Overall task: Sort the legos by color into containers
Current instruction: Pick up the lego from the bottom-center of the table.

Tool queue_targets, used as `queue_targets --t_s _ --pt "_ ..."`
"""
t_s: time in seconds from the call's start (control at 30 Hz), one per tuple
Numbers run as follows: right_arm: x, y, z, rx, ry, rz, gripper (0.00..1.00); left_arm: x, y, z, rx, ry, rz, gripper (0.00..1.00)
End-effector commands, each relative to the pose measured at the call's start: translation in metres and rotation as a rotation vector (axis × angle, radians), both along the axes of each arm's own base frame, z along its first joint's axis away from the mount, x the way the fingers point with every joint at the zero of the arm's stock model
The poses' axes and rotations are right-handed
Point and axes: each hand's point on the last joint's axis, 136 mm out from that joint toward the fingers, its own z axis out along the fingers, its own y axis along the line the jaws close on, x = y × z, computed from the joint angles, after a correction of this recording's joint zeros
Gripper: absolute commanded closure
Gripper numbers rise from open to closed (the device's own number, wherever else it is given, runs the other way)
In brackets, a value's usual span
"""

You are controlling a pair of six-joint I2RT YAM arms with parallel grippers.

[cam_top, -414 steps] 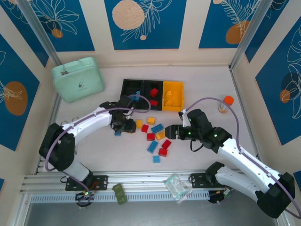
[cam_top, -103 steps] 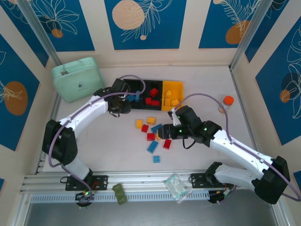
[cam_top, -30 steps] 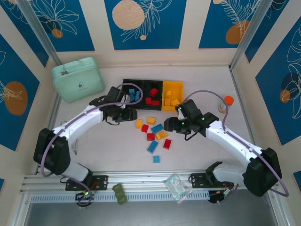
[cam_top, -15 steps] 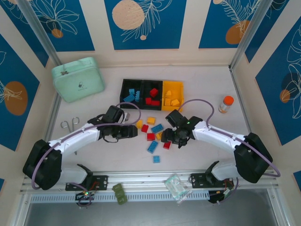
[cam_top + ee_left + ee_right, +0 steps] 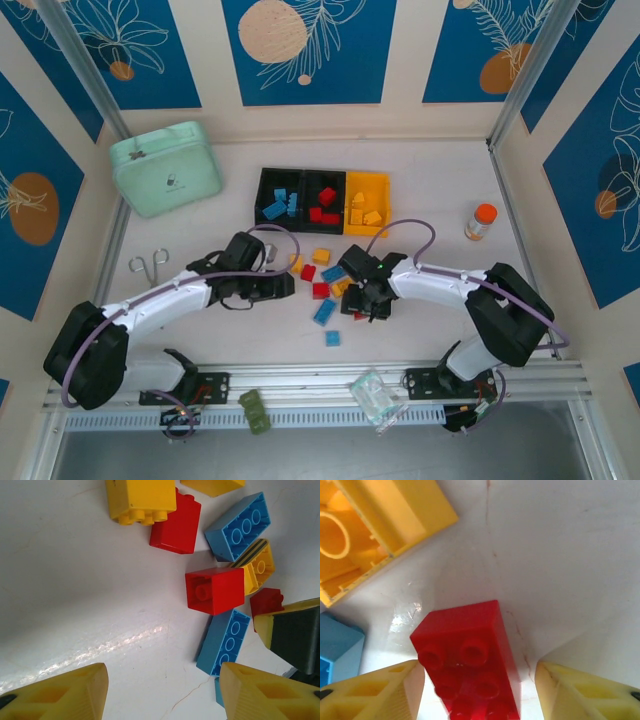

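Well, from above, loose studded plastic legos (image 5: 322,290) lie on the glossy white worktop (image 5: 440,200), near the joined black and yellow bins (image 5: 346,176). Left wrist: the left claw (image 5: 162,680) gapes, empty, above bare worktop. Right wrist: the right claw (image 5: 476,669), unclenched, straddles a smooth red studded brick (image 5: 462,640); best pinch its flat sides squarely.

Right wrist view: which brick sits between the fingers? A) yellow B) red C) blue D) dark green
B: a red studded brick lies on the white table between the right gripper fingertips, jaws standing apart around it.
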Motion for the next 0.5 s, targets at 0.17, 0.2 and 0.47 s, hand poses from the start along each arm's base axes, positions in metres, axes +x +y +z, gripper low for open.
queue_targets --t_s 0.17,0.2,0.47 --pt "0.011 -0.009 0.008 -0.058 -0.044 0.001 0.69 0.001 -0.01 -0.003 -0.018 0.009 -0.01 0.4" --pt "0.011 -0.01 0.011 -0.058 -0.048 0.004 0.73 0.002 -0.012 -0.003 -0.021 0.008 -0.011 0.4" --pt "0.014 -0.014 0.056 -0.025 -0.137 0.035 0.77 0.006 -0.028 0.0 -0.061 -0.004 -0.023 0.4"
